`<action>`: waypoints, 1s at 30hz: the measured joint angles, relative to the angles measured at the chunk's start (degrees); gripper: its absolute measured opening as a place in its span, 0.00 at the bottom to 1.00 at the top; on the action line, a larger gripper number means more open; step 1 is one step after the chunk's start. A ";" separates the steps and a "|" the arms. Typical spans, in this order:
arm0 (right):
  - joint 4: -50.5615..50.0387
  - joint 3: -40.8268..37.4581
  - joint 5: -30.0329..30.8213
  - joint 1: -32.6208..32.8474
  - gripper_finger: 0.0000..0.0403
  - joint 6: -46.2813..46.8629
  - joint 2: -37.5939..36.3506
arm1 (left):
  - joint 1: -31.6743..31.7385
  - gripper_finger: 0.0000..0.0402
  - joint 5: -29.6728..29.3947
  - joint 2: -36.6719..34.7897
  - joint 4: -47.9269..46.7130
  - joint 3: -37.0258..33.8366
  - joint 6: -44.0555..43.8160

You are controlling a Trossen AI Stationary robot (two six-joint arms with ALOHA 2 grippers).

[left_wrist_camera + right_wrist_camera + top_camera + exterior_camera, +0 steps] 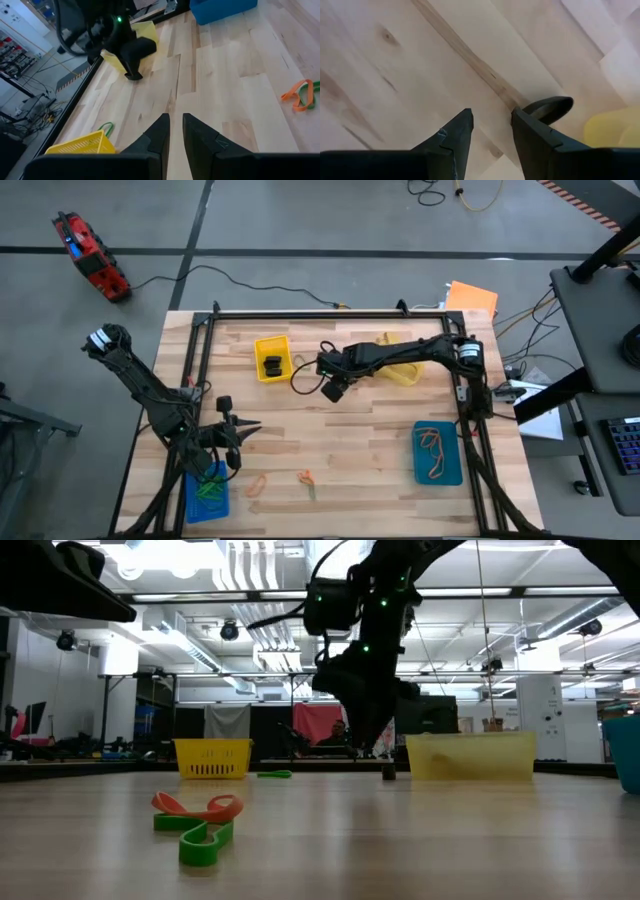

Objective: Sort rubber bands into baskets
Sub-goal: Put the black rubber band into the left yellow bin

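My right gripper (491,131) is holding its jaws apart, empty, just above the table beside a black band (549,109), near the yellow basket (271,357). My left gripper's (173,131) jaws are standing almost closed, holding nothing.

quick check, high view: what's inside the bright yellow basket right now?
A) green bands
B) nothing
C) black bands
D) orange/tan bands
C: the high view shows dark black bands lying inside the bright yellow basket; the green bands sit in the blue basket near the left arm, and the orange/tan ones in the teal basket.
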 joint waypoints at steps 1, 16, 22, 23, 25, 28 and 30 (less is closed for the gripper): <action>-0.01 0.00 0.00 0.00 0.33 0.04 0.42 | 0.00 0.09 0.00 0.00 0.04 0.00 0.12; -2.11 0.00 6.83 -0.79 0.34 4.02 2.24 | 0.00 0.09 -0.02 0.00 0.01 0.00 0.91; -2.91 -0.02 7.37 -0.76 0.34 5.48 3.51 | 0.00 0.09 -0.02 0.00 0.00 0.00 0.91; -3.39 -0.02 7.38 -0.76 0.35 5.64 3.80 | 0.00 0.09 -0.02 0.00 0.02 0.00 0.91; -3.52 -0.02 7.37 -0.63 0.35 5.70 4.36 | 0.00 0.09 -0.02 0.00 0.00 0.00 0.91; -3.94 -0.13 7.37 -0.13 0.35 5.79 5.38 | 0.00 0.09 -0.02 -0.02 0.01 0.00 0.91; -4.25 -0.17 7.26 0.14 0.34 5.79 5.52 | 0.00 0.09 -0.04 -0.02 0.00 0.00 0.91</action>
